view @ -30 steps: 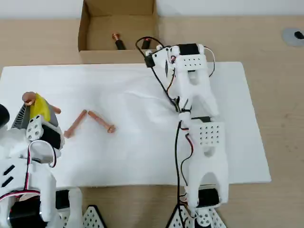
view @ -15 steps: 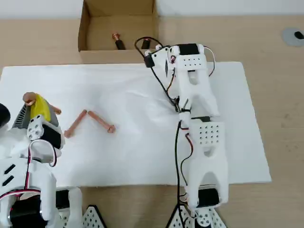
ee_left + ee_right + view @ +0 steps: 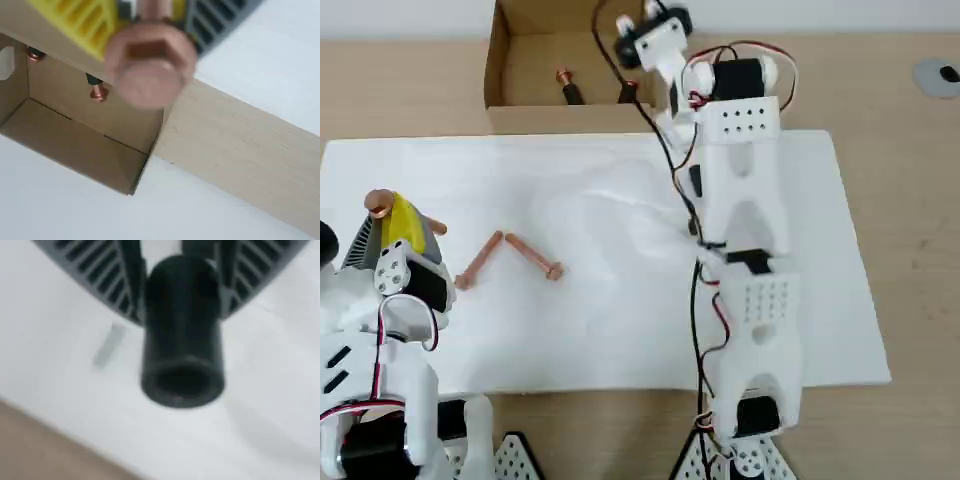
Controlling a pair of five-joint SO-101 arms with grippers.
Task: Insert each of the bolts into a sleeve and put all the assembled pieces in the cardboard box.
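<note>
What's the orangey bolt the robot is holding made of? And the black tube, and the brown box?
The held bolt looks like metal with a coppery finish, going by its pinkish-orange head, though coloured plastic is possible. The sleeve seems plastic or rubber: smooth, dull black. The box is plain brown cardboard, with thin folded walls.

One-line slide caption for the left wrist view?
Left hand grips a copper bolt, head toward camera; cardboard box beyond.
</note>
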